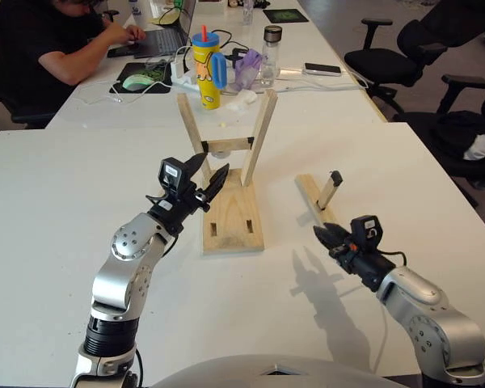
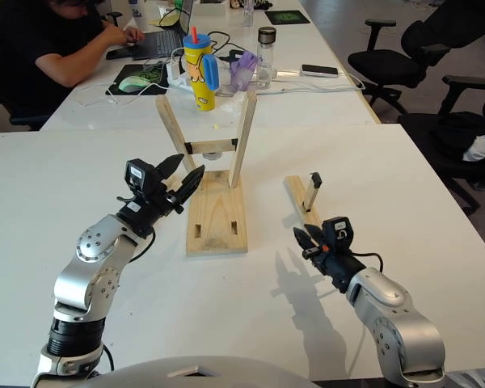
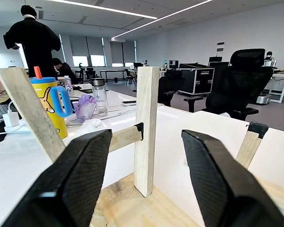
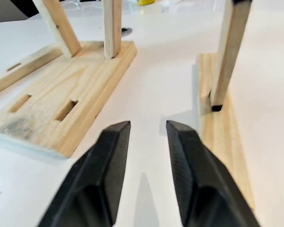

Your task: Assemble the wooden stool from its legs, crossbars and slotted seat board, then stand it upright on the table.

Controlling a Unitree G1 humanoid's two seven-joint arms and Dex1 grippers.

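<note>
Your left gripper (image 2: 191, 165) is partly open by the flat, pale wood seat board (image 1: 230, 228). Your right gripper (image 4: 146, 125), slightly apart, hangs over smooth white table (image 1: 65, 210).

Office: swivel chairs (image 1: 382, 58), laptop (image 1: 157, 40)

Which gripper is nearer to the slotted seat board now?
Left. The left gripper hangs at the left edge of the seat board; the right gripper is off to its right, apart.
</note>
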